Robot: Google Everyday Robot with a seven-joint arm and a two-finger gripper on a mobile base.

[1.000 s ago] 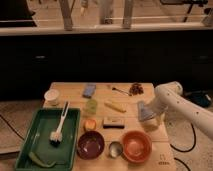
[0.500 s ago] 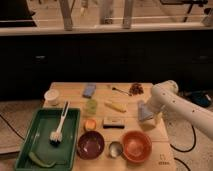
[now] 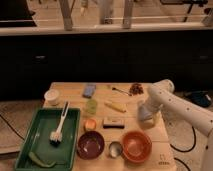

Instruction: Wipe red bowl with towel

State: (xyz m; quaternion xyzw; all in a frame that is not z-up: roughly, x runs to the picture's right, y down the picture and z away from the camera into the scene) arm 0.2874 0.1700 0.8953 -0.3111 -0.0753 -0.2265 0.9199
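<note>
An orange-red bowl [image 3: 137, 146] sits near the table's front edge, right of centre. A darker maroon bowl [image 3: 91, 145] sits to its left. A pale towel [image 3: 148, 120] rests on the table by the right edge, just behind the orange-red bowl. My white arm reaches in from the right and bends down, so the gripper [image 3: 145, 113] is right at the top of the towel. The gripper's open grey fingers are in view against the pale cloth.
A green tray [image 3: 30, 145] at front left holds a brush [image 3: 58, 131] and a green item. Between the bowls stands a small metal cup [image 3: 115, 149]. A dark bar [image 3: 114, 122], an orange-red round fruit, a yellow item [image 3: 115, 106], a blue sponge [image 3: 89, 90] and a white cup [image 3: 51, 96] are also on the table.
My arm's end has shifted slightly left; nothing else on the table has moved.
</note>
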